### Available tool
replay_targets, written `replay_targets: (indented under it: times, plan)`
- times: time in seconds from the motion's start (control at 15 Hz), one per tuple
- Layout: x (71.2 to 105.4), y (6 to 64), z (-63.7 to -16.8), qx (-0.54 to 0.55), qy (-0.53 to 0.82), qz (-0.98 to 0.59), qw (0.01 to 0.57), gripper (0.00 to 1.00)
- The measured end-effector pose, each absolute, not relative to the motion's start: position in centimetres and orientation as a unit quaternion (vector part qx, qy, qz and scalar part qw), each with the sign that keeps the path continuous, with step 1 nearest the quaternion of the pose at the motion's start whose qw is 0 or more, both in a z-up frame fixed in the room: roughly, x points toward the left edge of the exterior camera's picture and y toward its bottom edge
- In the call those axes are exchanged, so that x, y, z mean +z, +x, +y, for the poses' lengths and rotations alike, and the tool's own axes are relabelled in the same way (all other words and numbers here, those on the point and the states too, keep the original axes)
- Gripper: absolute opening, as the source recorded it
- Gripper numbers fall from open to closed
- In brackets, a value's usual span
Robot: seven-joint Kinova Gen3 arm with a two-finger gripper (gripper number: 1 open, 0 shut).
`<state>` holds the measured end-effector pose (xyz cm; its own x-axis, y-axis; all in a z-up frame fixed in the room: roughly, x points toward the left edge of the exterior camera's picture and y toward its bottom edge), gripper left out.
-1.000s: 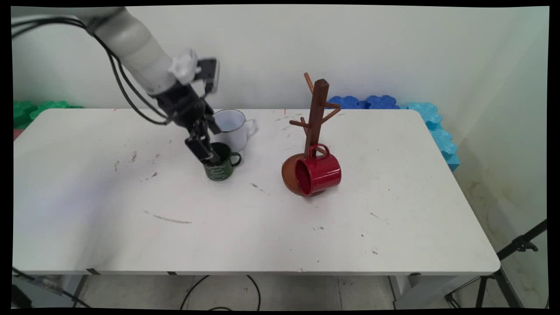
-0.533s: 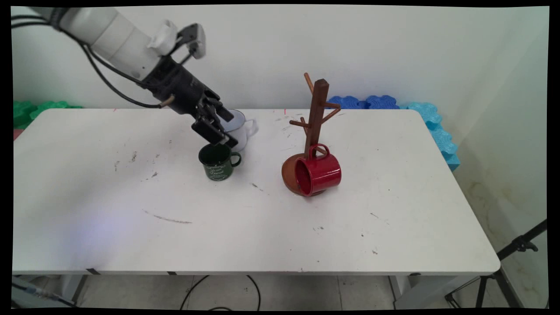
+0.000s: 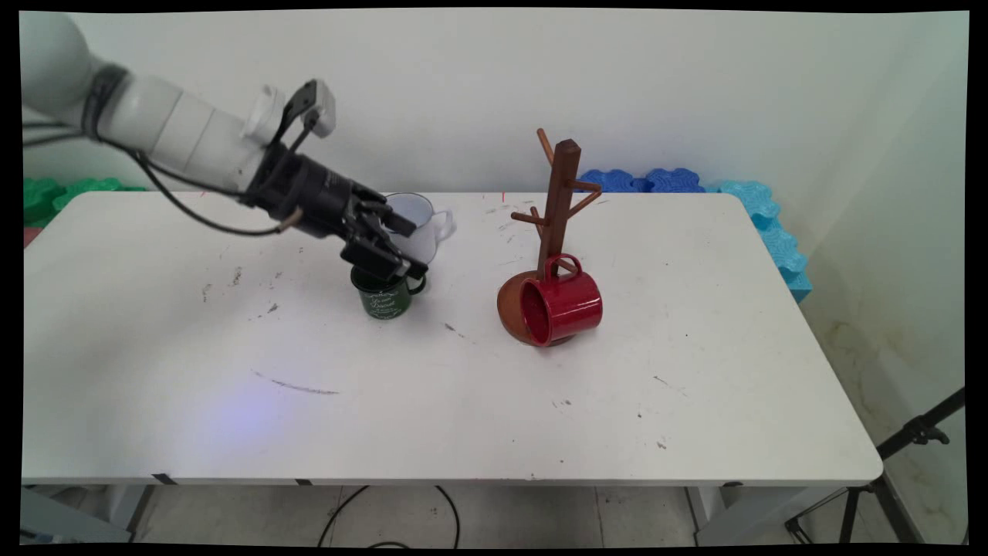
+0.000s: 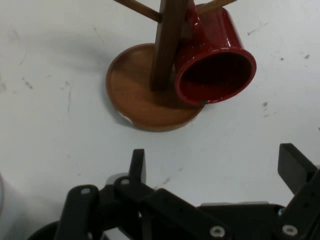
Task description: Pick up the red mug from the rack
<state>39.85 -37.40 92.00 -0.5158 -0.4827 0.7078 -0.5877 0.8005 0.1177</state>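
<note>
My gripper point(image 3: 411, 249) hangs open just above a dark green mug point(image 3: 384, 298), which stands upright on the white table point(image 3: 231, 432); part of its rim is hidden behind the fingers. Nothing is held between the fingers. A white mug point(image 3: 423, 225) stands right behind the gripper. To the right is a brown wooden mug tree point(image 3: 557, 193) with a red mug point(image 3: 563, 306) hanging by its handle from a low peg, mouth facing left. In the hand view the gripper point(image 4: 215, 162) points toward the tree's round base point(image 4: 132, 95) and the red mug point(image 4: 215, 70).
Blue foam blocks point(image 3: 718, 193) lie along the table's far right edge and green ones point(image 3: 54, 193) at the far left. A black tripod point(image 3: 903, 455) stands on the floor at the lower right. Cables hang from the arm.
The gripper has lifted out of the green mug's mouth and tilted toward level, now pointing right over the mug. The mug stayed in place.
</note>
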Motion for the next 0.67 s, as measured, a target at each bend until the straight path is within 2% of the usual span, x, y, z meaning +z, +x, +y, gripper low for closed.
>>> replay_targets:
  times: [0.67]
  plan:
    - [82.5,37.7,-35.4,0.076,0.329,-0.814,0.472,1.0]
